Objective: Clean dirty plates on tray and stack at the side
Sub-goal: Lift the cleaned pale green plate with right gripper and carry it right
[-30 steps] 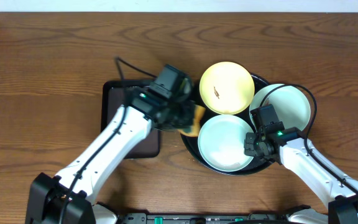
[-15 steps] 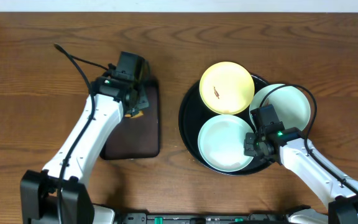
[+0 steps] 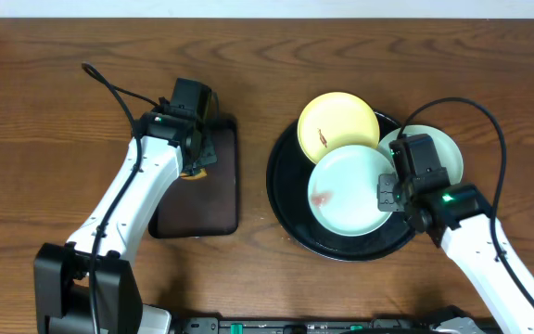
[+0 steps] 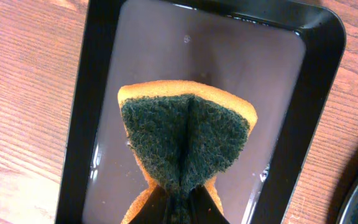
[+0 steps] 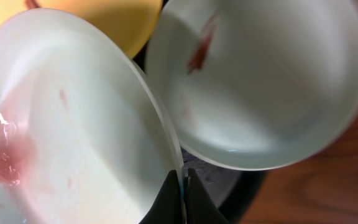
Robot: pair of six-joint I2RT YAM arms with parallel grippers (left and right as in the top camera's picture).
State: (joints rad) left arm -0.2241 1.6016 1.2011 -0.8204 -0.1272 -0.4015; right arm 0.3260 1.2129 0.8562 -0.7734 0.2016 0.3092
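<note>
Yellow plate (image 3: 338, 130) first: we see it flat at the far edge of the round black tray (image 3: 286, 186). One mint plate (image 3: 451, 153) lies at the tray's right side. A second, pink-smeared mint plate (image 3: 346, 190) tilts over the tray's middle, overlapping both, its rim clamped in our fully closed right pincer (image 5: 180, 186). Left of the tray, our left pincer (image 4: 179, 208) squeezes a folded sponge (image 4: 185, 134) above a wet rectangular tray (image 4: 79, 124) on the worktop (image 3: 63, 74).
</note>
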